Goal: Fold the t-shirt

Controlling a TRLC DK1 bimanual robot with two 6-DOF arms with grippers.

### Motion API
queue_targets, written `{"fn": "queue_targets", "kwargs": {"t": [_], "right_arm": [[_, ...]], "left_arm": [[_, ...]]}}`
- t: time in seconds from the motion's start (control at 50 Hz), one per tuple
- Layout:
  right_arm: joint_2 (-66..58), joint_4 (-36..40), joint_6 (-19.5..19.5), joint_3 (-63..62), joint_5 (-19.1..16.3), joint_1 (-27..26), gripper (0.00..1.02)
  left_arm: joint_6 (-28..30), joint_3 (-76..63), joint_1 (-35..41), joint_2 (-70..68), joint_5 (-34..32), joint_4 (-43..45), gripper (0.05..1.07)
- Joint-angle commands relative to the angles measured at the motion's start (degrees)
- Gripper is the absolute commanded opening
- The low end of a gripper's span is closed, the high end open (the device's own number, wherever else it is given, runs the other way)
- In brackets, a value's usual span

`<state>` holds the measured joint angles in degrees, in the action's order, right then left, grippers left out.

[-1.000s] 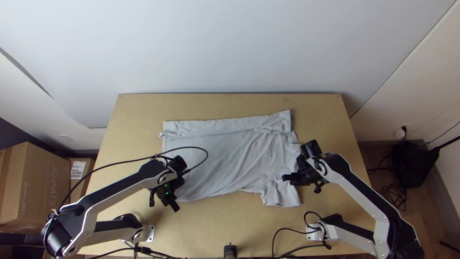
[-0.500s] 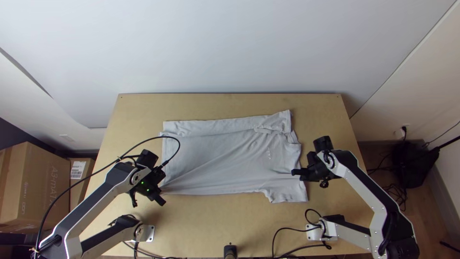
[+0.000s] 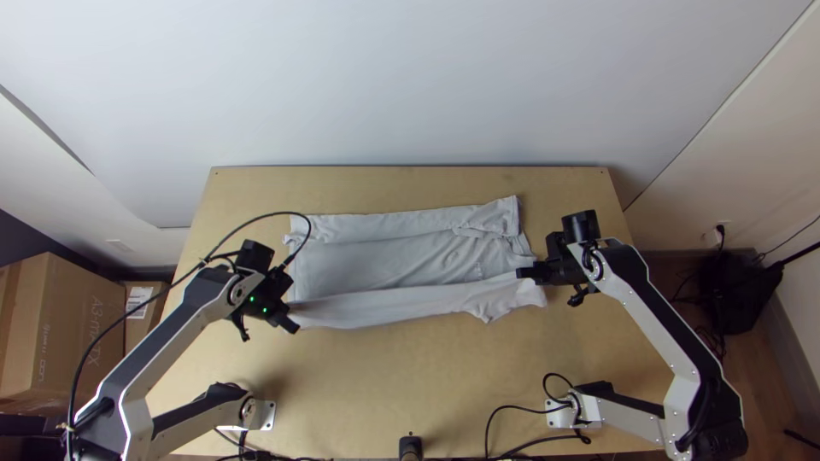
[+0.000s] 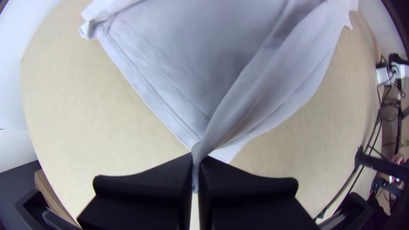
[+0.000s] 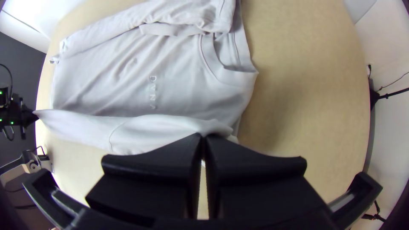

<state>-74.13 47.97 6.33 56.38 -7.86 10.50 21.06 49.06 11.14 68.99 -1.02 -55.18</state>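
The light grey t-shirt (image 3: 376, 263) lies across the middle of the table, its far side folded inward as a strip. Its near side is lifted and stretched between both grippers, curling over the body. My left gripper (image 3: 292, 324) is at the shirt's lower left corner; in the left wrist view the left gripper (image 4: 196, 170) is shut on the gathered hem corner. At the shirt's right end is my right gripper (image 3: 523, 273); in the right wrist view the right gripper (image 5: 203, 142) is shut on cloth near the shoulder, with the collar (image 5: 236, 76) farther off.
Bare wood of the table (image 3: 384, 384) shows on the near side of the shirt. A black cable loops above the left arm. Cardboard boxes (image 3: 64, 324) stand left of the table, and a black bag (image 3: 739, 290) with cables lies on the floor at right.
Both grippers first moved outward, pulling the near side straight. Since then both grippers have moved up the picture, and the shirt's near edge has come up and inward with them.
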Motion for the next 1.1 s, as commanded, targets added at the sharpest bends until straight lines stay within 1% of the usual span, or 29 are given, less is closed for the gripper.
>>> {"fn": "queue_targets", "kwargs": {"t": [0.0, 0.12, 0.32, 0.36, 0.42, 0.52, 0.86, 1.08], "right_arm": [[-2.7, -1.2, -1.8, 2.3, 1.0, -0.7, 0.02], [-4.8, -2.7, -2.4, 4.2, 1.6, -0.7, 0.02], [-11.2, -3.8, -2.3, 9.7, 1.7, -1.0, 0.02], [-12.7, -3.9, -2.4, 11.1, 1.8, -1.1, 0.02], [-14.8, -4.9, -2.4, 13.0, 1.8, -1.4, 0.02], [-18.7, -5.3, -2.4, 16.7, 1.8, -1.9, 0.02], [-30.0, -5.3, -2.4, 28.9, 1.7, -2.2, 0.02], [-37.7, -5.8, -2.0, 36.1, 1.7, -1.4, 0.02]], "left_arm": [[0.8, 3.4, -2.3, 3.9, -0.4, 2.3, 0.08], [1.4, 6.9, -4.3, 7.7, -0.4, 4.7, 0.08], [1.4, 13.9, -6.8, 15.0, -0.8, 6.0, 0.08], [1.6, 15.1, -7.1, 15.9, -2.1, 6.3, 0.08], [2.1, 16.9, -8.4, 17.0, -5.9, 6.8, 0.08], [2.1, 20.6, -9.2, 19.6, -7.3, 7.3, 0.08], [3.5, 31.1, -12.0, 29.2, -8.4, 7.5, 0.08], [1.5, 34.3, -12.5, 33.9, -8.6, 9.1, 0.08]]}}
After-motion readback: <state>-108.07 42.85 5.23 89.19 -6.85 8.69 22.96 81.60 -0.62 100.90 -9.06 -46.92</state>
